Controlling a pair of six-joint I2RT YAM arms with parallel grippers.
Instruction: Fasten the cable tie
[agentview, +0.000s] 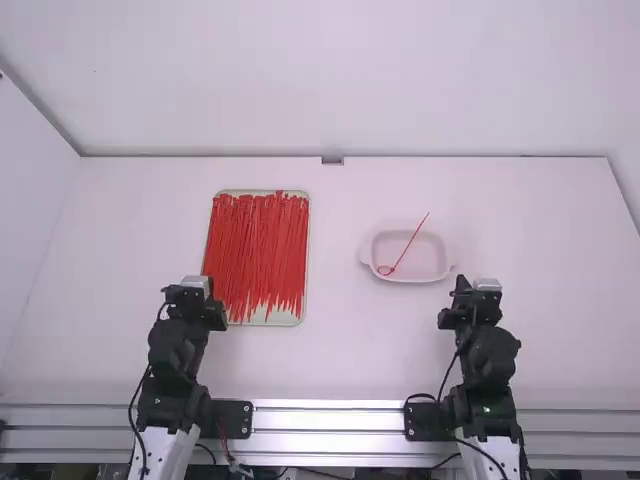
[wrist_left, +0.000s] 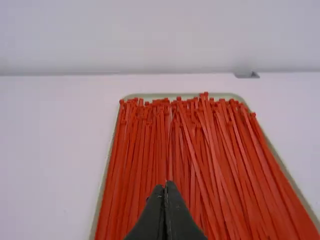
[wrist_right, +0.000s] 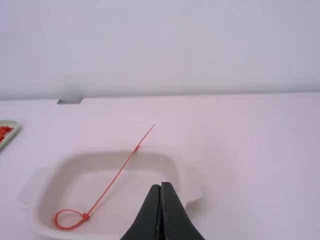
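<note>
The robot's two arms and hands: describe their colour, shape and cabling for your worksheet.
The left arm and right arm are chunky black joints, each topped by a pale block, with thin black cables looping near the base. The left hand and right hand are black, tapering to narrow wedges.

Left claw (wrist_left: 165, 187) closed; right claw (wrist_right: 161, 186) closed; arms folded.

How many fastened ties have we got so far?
1. The looped cable tie lies in the white dish, tail poking over its far rim. The tray holds only straight ties as far as shows; one buried there could be hidden.
</note>
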